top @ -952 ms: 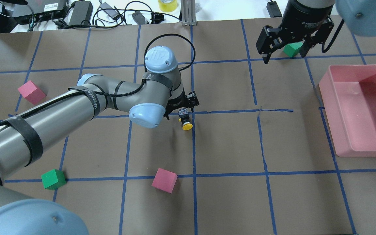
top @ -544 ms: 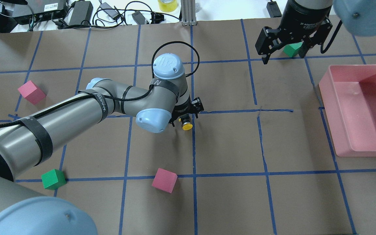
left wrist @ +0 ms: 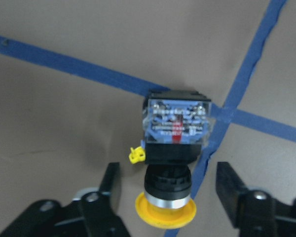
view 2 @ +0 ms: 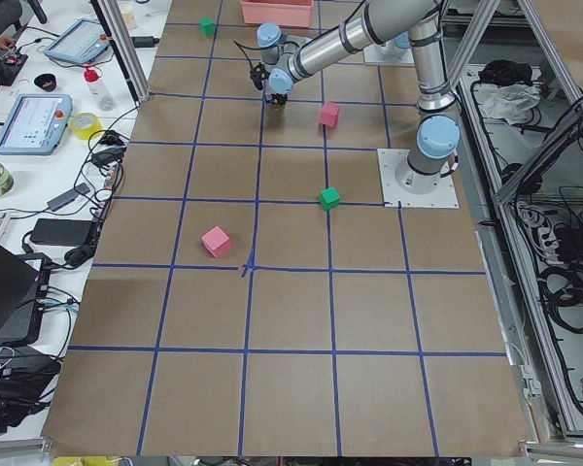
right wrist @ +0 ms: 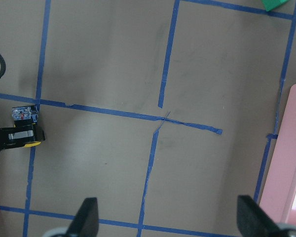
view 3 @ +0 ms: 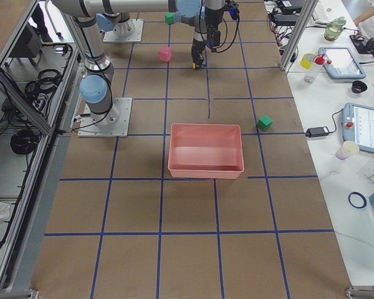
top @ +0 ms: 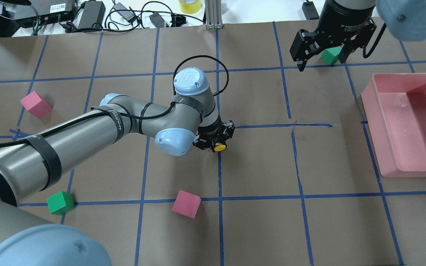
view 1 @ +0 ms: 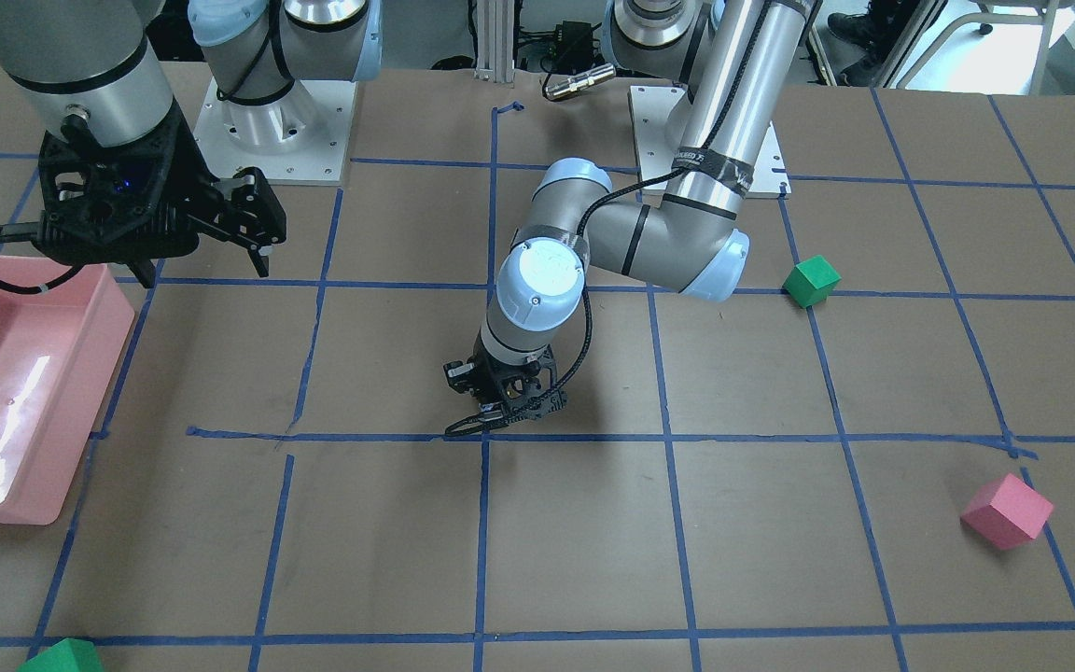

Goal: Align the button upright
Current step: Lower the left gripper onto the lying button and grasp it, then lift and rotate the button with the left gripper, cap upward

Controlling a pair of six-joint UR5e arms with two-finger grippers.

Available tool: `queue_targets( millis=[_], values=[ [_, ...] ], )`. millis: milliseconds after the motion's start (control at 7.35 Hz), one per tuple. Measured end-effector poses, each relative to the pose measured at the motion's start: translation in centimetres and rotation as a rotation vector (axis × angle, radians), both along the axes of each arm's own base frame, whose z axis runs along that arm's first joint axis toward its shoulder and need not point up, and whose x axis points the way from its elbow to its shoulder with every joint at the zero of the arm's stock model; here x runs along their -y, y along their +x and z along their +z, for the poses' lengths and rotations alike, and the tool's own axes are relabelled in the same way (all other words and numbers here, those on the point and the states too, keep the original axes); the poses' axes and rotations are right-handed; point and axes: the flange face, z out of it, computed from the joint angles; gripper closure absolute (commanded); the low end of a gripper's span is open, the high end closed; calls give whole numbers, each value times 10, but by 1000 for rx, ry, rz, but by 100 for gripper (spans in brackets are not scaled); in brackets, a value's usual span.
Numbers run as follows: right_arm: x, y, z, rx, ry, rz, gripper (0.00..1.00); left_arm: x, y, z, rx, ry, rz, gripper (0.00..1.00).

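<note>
Left wrist-mounted, closest look: small push-button with round yellow cap, black body and silvery-grey contact block (left wrist: 175, 136) lying on its side on the brown paper-covered desk (left wrist: 49, 108), right at a crossing of blue tape lines (left wrist: 64, 61); contact block toward 12 o'clock, cap toward 6. Black two-finger left gripper (left wrist: 167, 170) with jaws apart at 8 and 4 o'clock, flanking the button's neck, a gap on each side, nothing gripped.

Overhead exterior: only the yellow cap peeking out at 5 o'clock of the left gripper, body hidden beneath. Exterior front-facing: button mostly hidden behind that gripper.

Right wrist-mounted: button, small, partly hidden by the left gripper, at the 9 o'clock edge; pink rectangular plastic bin (right wrist: 292, 168) at 3 o'clock; black right gripper (right wrist: 167, 210) with jaws spread wide, empty, well apart from the button.
</note>
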Motion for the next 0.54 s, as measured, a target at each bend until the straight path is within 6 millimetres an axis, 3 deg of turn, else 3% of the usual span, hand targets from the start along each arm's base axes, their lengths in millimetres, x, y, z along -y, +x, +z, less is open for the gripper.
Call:
queue_targets(
  millis=[272,544],
  values=[
    [0,0,0,-1,-3,3,0,1,-3,11,-47,31,108,100],
    [0,0,0,0,-2,4,0,14,8,22,-157,142,351,100]
  ],
)
